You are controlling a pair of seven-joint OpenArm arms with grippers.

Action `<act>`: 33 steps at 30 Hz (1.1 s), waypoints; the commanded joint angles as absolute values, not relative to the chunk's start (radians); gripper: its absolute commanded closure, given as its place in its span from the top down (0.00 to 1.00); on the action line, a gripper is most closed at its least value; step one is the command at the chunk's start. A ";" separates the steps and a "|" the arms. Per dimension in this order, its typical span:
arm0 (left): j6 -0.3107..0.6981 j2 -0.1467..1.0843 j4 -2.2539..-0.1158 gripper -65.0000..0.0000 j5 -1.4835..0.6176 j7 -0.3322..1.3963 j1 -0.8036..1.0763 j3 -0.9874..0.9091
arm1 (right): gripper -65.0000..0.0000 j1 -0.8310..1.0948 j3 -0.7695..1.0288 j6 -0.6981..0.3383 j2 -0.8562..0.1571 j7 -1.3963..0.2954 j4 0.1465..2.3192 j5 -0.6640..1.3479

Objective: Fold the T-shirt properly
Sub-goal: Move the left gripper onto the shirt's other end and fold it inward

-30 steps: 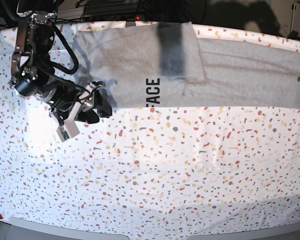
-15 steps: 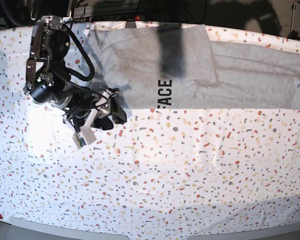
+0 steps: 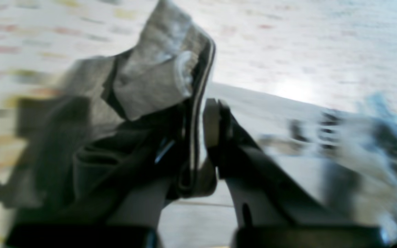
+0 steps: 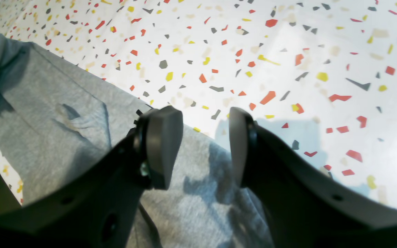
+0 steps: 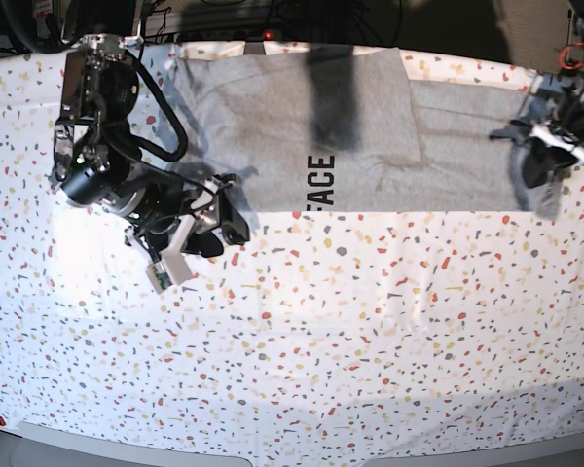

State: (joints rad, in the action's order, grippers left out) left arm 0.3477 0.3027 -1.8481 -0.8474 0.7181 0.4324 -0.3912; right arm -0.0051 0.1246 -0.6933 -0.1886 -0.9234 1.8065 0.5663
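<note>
Since the earlier frames, the left gripper (image 5: 543,165) has come into the base view at the right edge, fingers clamped on the heather-grey cotton T-shirt (image 5: 370,136), which lies along the speckled table's (image 5: 350,331) far side. Right gripper (image 5: 217,226) hovers, fingers apart, at the shirt's other end.

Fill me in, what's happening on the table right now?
Two arms are folding a grey T-shirt lying along the far edge of the speckled table. The left claw is pinching a bunch of the fabric at one end. The right claw hangs open over the shirt's near edge at the other end, gripping nothing. The word FACE shows on the shirt.
</note>
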 commanded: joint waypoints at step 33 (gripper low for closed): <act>0.431 0.247 -1.936 0.41 -0.754 0.652 0.278 -0.033 | 0.41 -0.022 0.128 -0.698 -0.194 -0.902 1.822 0.582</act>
